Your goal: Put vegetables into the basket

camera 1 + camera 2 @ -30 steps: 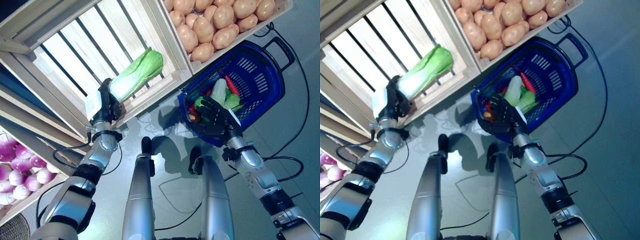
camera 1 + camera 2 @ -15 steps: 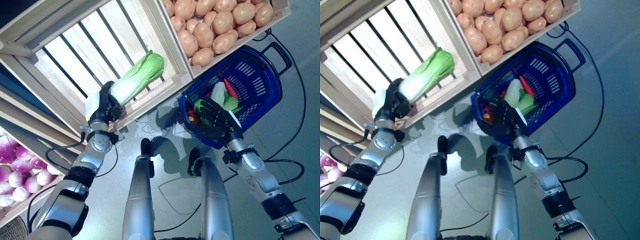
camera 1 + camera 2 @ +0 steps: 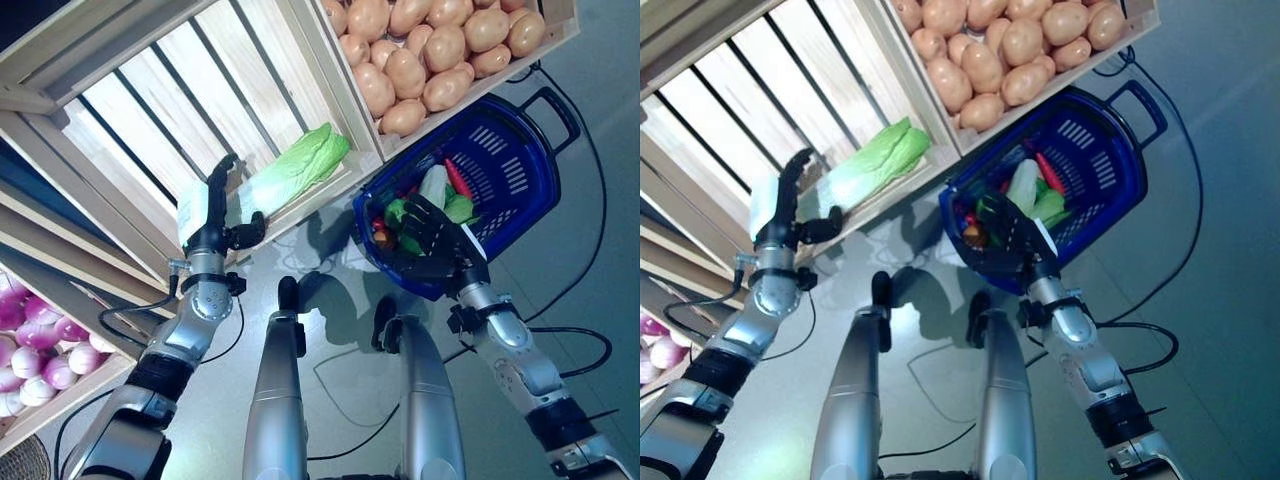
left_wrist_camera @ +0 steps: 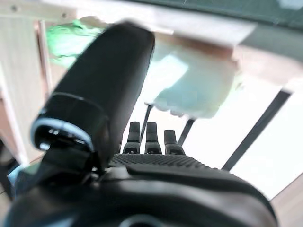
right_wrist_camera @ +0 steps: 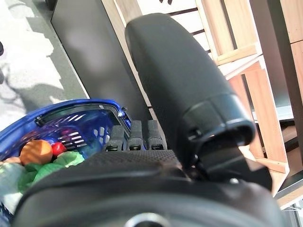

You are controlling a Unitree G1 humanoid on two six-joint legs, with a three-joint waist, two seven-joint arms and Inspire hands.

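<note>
At far left, purple onions [image 3: 35, 345] sit in a low crate. The left hand [image 3: 208, 215] is released, its fingers [image 3: 222, 172] straight and spread just beside the cabbage's [image 3: 292, 176] white end. The cabbage lies in the slatted crate [image 3: 150, 110], against its front rail. Right of it is a crate of potatoes [image 3: 430, 50]. The right hand [image 3: 432, 232] is open over the near rim of the blue basket [image 3: 510, 165], which holds several vegetables [image 3: 440, 190].
</note>
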